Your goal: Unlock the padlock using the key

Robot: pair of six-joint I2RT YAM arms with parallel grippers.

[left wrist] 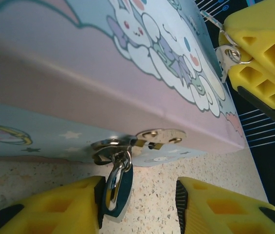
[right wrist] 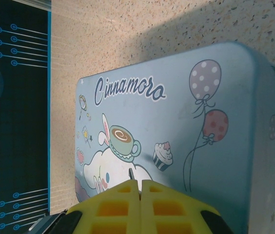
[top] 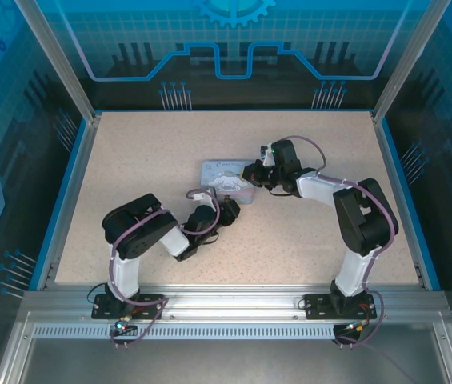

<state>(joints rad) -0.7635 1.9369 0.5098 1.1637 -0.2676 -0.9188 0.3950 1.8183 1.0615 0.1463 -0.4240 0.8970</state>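
The left gripper (left wrist: 138, 199) is held spread about the blue padlock (left wrist: 119, 192), hung from the hasp (left wrist: 154, 136) of a tin (right wrist: 186, 126) lettered "Cinnamoro", while the key (left wrist: 221, 62) is pinched in the closed right gripper (right wrist: 139, 184) over that tin.

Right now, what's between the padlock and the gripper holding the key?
A corner of the tin and its hasp lie between the padlock and the right gripper pinching the key, in the left wrist view.

Glossy printed tin (right wrist: 186, 122), padlock (left wrist: 121, 195) with shiny metal shackle (left wrist: 114, 171), matt speckled tabletop (right wrist: 127, 29).
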